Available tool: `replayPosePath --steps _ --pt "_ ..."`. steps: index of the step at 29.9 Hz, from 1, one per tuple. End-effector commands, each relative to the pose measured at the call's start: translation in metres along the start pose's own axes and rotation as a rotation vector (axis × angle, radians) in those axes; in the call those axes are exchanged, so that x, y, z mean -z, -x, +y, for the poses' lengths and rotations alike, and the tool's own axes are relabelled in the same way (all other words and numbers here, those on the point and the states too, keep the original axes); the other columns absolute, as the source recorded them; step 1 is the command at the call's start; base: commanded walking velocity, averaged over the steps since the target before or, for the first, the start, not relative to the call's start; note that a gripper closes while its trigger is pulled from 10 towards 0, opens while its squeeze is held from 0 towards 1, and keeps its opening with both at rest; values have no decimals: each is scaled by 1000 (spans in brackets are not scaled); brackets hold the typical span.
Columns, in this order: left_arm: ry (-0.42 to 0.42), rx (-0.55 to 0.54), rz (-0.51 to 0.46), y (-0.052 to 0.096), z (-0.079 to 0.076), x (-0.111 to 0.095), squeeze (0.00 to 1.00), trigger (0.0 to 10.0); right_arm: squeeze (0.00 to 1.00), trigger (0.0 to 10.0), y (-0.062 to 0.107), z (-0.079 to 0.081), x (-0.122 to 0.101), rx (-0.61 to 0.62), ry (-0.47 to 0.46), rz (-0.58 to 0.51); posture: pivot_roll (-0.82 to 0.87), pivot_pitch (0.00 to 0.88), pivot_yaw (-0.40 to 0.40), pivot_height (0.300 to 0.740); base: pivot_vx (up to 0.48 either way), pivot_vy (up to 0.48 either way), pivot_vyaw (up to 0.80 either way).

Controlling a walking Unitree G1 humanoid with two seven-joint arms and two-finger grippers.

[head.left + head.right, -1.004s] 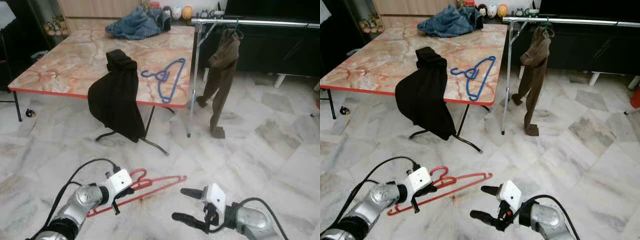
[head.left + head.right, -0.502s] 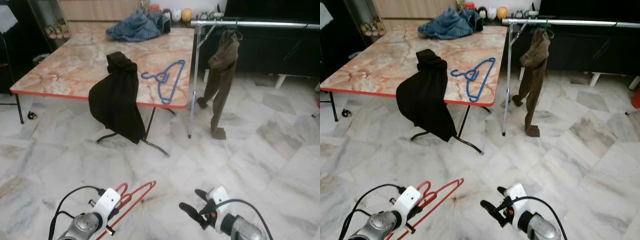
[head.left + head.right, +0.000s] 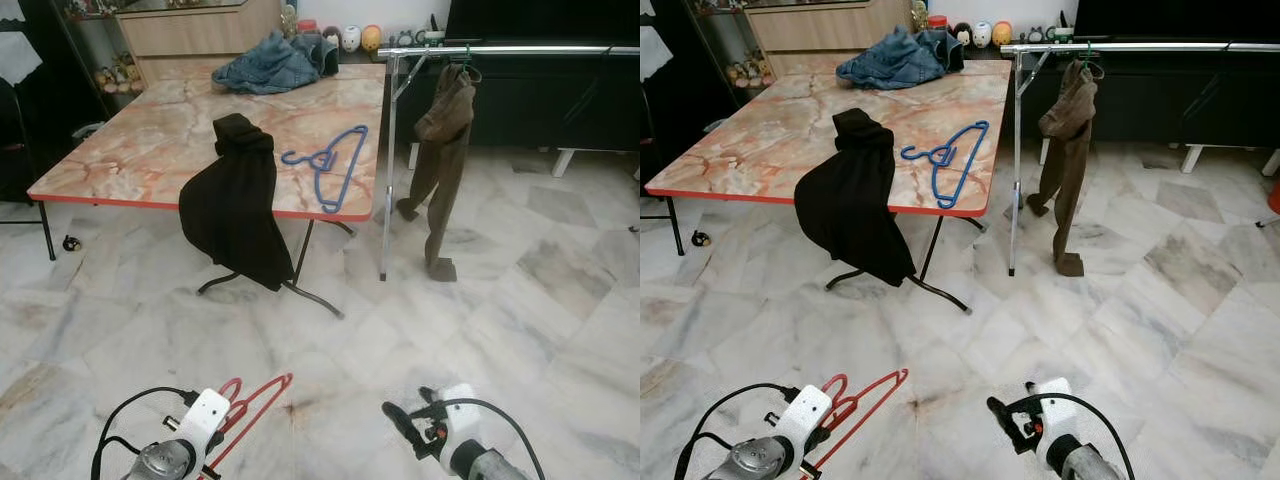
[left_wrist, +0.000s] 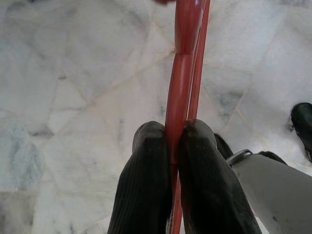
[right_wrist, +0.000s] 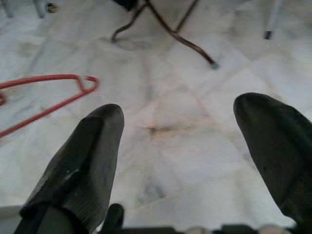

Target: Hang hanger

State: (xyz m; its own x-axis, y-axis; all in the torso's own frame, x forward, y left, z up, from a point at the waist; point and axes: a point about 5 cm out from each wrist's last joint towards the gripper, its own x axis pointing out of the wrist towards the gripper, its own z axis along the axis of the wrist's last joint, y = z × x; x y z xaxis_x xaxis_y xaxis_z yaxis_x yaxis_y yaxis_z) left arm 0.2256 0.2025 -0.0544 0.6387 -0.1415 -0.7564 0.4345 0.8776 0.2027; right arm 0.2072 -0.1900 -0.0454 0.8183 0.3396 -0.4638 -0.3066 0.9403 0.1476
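Observation:
A red hanger (image 3: pixel 250 407) is held low at the bottom left over the marble floor, with my left gripper (image 4: pixel 168 146) shut on its wire. Both black fingers (image 4: pixel 146 175) press against the red wire in the left wrist view. At the bottom right my right gripper (image 5: pixel 180 141) is open with nothing between its fingers. The silver clothes rail (image 3: pixel 520 50) stands far ahead at the upper right, with brown trousers (image 3: pixel 440 150) hanging from it on a green hook.
A marble-topped table (image 3: pixel 150 140) with a red edge stands ahead on the left. On it lie a blue hanger (image 3: pixel 330 165), a black garment (image 3: pixel 235 205) draped over the edge, and a blue denim heap (image 3: pixel 280 62). Dark furniture lines the back wall.
Both arms have dropped lower and closer to me. The red hanger has turned from lying crosswise to pointing forward, still in the left gripper. The camera has tilted up a little.

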Motion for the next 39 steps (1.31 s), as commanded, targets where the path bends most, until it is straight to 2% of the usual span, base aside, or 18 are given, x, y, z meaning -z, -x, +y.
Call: replayPosePath --steps 1,5,7,8,9,12,19,21,25,27,30,32,33,34,36,39 --pt "24 -26 21 1 4 3 0 10000 0 10000 -1 -3 0 59 -7 -2 -31 0 92 740 0 0 0" --pt "41 -55 65 2 2 14 0 10000 0 10000 5 -11 9 227 -98 2 -41 0 89 740 0 0 0" --pt "57 -63 83 3 1 18 0 10000 0 10000 7 -11 13 248 -123 9 -41 0 89 740 0 0 0" --pt "92 -89 98 5 2 24 0 10000 0 10000 12 -11 21 286 -148 35 -50 0 79 740 0 0 0" --pt "92 -89 98 5 2 24 0 10000 0 10000 12 -11 21 286 -148 35 -50 0 79 740 0 0 0" --pt "215 -139 137 9 1 38 0 10000 0 10000 26 -15 44 420 -255 119 -63 0 73 740 0 0 0" --pt "240 -137 174 11 -9 49 0 10000 0 10000 38 -13 64 512 -358 199 -47 0 57 740 0 0 0" --pt "277 -155 196 14 -11 58 0 10000 0 10000 48 -9 79 553 -388 265 -24 0 46 740 0 0 0" --pt "280 -174 217 18 -10 66 0 10000 0 10000 52 -6 85 542 -366 307 -1 0 38 740 0 0 0" --pt "297 -228 224 22 0 71 0 10000 0 10000 54 -16 81 585 -359 292 -10 0 45 740 0 0 0" --pt "256 -254 204 26 12 72 0 10000 0 10000 57 -27 75 624 -338 256 -7 0 52 740 0 0 0" --pt "212 -268 162 27 22 66 0 10000 0 10000 60 -38 67 647 -285 220 -8 0 55 740 0 0 0" --pt "212 -268 162 27 22 66 0 10000 0 10000 60 -38 67 647 -285 220 -8 0 55 740 0 0 0" --pt "146 -273 88 26 33 52 0 10000 0 10000 59 -44 59 645 -223 173 -9 0 56 740 0 0 0" --pt "84 -276 -33 22 46 26 0 10000 0 10000 59 -48 52 635 -164 137 -8 0 55 740 0 0 0" --pt "-11 -256 -212 23 62 -14 0 10000 0 10000 63 -53 37 585 -17 32 -16 0 52 740 0 0 0"
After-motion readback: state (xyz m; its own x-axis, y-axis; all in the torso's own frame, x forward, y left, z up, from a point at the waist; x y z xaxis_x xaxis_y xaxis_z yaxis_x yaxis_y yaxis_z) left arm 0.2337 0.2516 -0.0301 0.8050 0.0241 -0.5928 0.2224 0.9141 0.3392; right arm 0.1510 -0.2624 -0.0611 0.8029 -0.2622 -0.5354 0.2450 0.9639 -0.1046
